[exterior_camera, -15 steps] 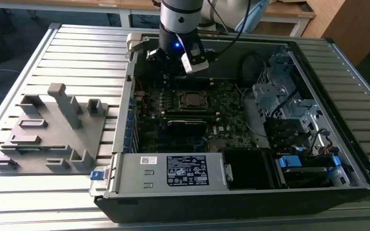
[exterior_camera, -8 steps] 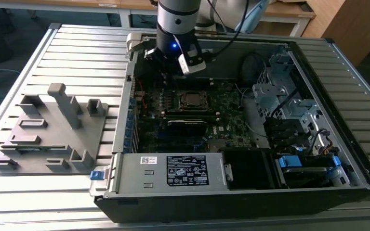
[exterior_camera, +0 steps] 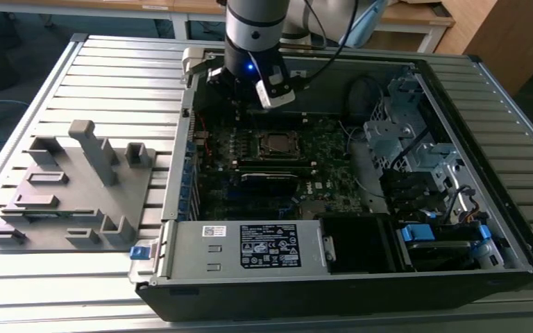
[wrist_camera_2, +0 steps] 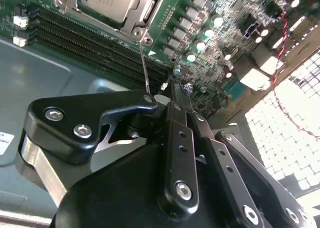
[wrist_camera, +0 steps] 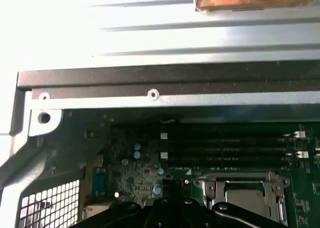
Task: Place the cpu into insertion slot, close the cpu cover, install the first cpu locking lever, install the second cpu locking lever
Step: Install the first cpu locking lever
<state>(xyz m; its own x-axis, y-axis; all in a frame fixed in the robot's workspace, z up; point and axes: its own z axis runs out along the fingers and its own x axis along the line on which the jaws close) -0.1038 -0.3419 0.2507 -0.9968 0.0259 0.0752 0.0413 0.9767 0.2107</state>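
**One lever standing, gripper close beside it**

The gripper (wrist_camera_2: 173, 85) hangs low inside the computer case (exterior_camera: 488, 173). Its tips look drawn together to a point with nothing visible between them, so I judge it closed and empty. Just beside that point a thin locking lever (wrist_camera_2: 144, 67) stands up off the board, its foot at a corner of the socket. Whether the gripper touches the rod I cannot tell.

Beyond the lever, the cpu (wrist_camera_2: 107, 0) lies flat in the insertion slot (exterior_camera: 258, 143). The cpu cover (wrist_camera_2: 146, 10) looks folded down over it, framing the grey face. Placing and covering therefore appear done, and the work stands at the levers.

The long black memory slots (wrist_camera_2: 75, 37) run along one side of the socket. Rows of small components on the green motherboard (wrist_camera_2: 220, 17) crowd another side. In the exterior view the grey power supply box (exterior_camera: 248, 246) sits well apart from the socket.

The risk, as I judge it, lies in the rod. It is thin and looks springy, so a closed tip pressing on it could slide off and let it flick back up. Such a slip would carry the tip into the small components or the memory slots. A lever pushed down without catching its hook would leave the cover unclamped.
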